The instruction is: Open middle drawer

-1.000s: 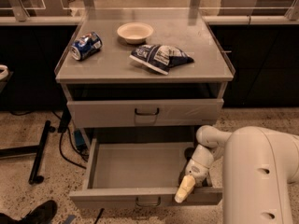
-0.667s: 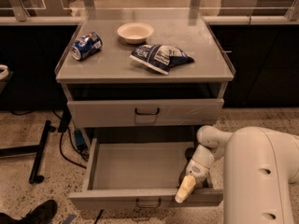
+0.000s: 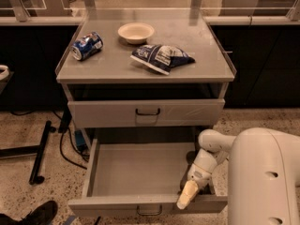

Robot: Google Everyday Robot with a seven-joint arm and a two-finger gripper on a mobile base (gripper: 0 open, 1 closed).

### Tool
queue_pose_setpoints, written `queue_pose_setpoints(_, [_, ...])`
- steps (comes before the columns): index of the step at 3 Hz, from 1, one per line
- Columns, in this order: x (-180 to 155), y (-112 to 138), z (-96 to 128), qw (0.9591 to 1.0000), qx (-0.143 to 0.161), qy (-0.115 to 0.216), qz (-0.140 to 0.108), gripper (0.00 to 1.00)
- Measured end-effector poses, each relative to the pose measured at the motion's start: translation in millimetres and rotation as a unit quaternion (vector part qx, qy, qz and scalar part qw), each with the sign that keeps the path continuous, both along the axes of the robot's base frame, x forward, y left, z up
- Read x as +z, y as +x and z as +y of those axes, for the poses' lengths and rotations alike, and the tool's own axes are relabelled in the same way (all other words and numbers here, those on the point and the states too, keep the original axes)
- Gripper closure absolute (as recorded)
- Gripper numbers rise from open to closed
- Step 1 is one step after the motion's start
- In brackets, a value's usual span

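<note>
The middle drawer [image 3: 136,168] stands pulled far out of the grey cabinet, and its plain grey tray shows empty. Its small dark handle [image 3: 150,212] sits at the centre of the front panel, at the bottom edge of the view. My gripper [image 3: 186,197], with cream tips on a white wrist, hangs over the drawer's front right corner, its tips over the front panel and to the right of the handle. The drawer above it [image 3: 146,112] is closed and has its own dark handle.
On the cabinet top [image 3: 108,67] lie a blue can [image 3: 87,45] on its side, a cream bowl [image 3: 136,32] and a blue chip bag [image 3: 161,57]. My white arm [image 3: 265,177] fills the lower right. A black stand leg [image 3: 40,151], cables and a shoe [image 3: 35,214] are on the floor at the left.
</note>
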State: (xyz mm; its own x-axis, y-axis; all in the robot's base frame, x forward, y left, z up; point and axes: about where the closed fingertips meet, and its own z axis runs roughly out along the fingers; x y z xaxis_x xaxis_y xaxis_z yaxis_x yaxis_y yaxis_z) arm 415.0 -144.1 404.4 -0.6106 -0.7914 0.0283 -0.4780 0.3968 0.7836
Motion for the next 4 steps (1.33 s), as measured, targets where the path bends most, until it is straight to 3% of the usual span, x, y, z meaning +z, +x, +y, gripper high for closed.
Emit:
queue_pose_setpoints(1, [0.7,-23.2,-12.2,1.0,0.005,0.004,0.005,0.0])
queue_pose_setpoints(4, [9.9,-43.5,-17.7,0.9999,0.013,0.007,-0.004,0.0])
